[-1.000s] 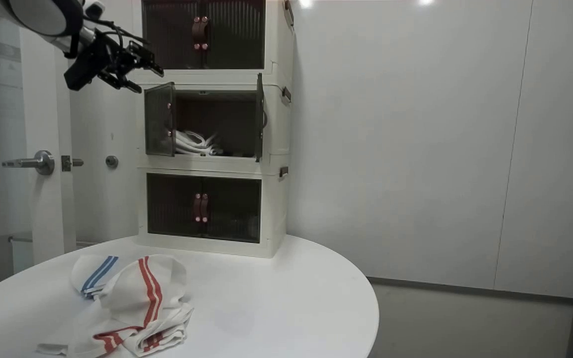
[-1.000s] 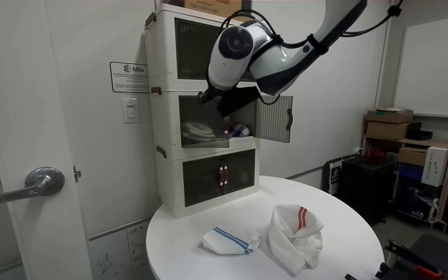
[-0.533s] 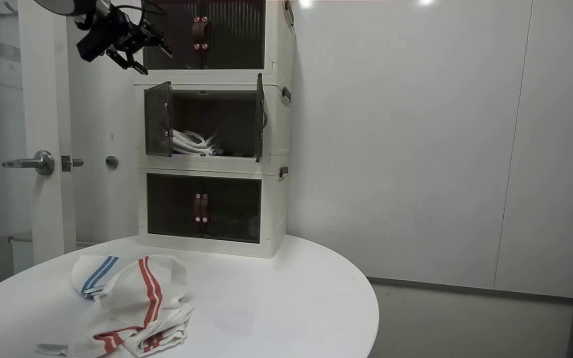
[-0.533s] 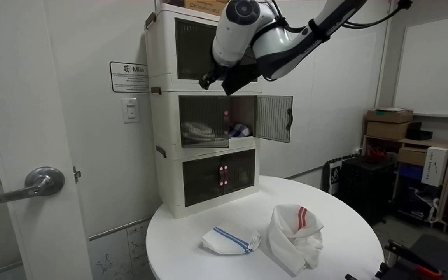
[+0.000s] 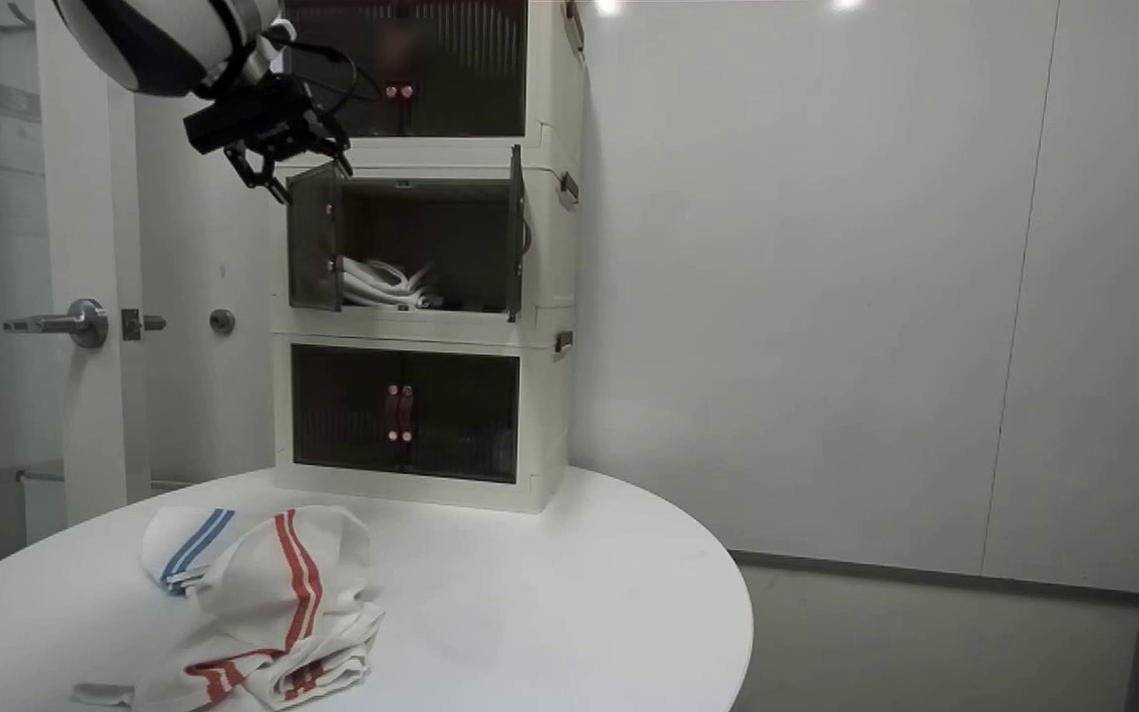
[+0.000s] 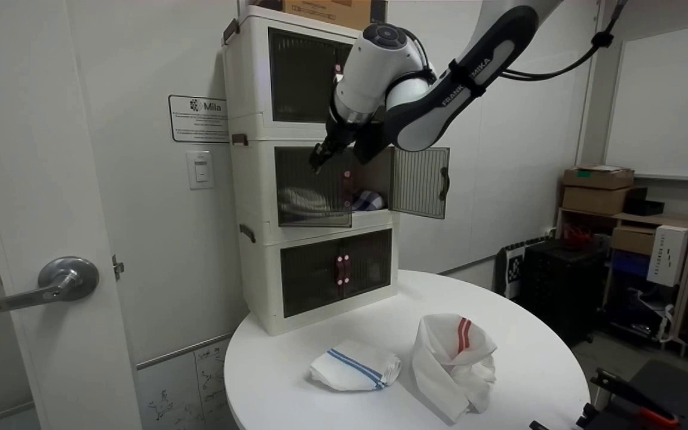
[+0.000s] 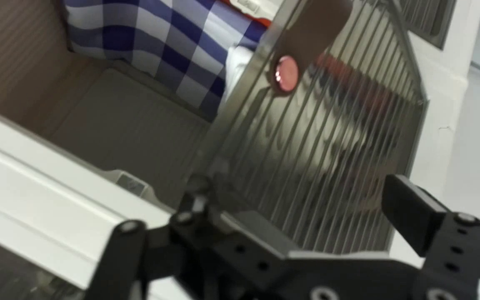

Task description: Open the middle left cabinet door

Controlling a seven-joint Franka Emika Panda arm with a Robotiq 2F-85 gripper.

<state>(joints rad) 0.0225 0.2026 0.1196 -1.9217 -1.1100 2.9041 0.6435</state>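
Note:
The middle left cabinet door [image 5: 313, 242] is a dark ribbed see-through panel, standing partly open and swung outward. It shows also in an exterior view [image 6: 311, 188] and in the wrist view [image 7: 306, 141], where its brown handle [image 7: 313, 31] with a pink rivet is on the free edge. My gripper [image 5: 315, 186] is open and empty, at the height of the door's top, fingers pointing down. In the wrist view the fingers [image 7: 302, 193] spread across the panel, one near its free edge. I cannot tell whether they touch it.
The middle right door [image 6: 420, 182] stands wide open. A blue checked cloth [image 7: 152, 37] lies inside the middle tier. The top and bottom doors [image 5: 347, 405] are closed. Striped towels [image 5: 283, 593] lie on the white round table [image 5: 569, 593]. A carton [image 6: 326, 12] sits on top of the stack.
The gripper rose, then came down and to the right in an exterior view, tilting more downward, to the door's top. The left door swung slightly further outward early on. The towels have not moved.

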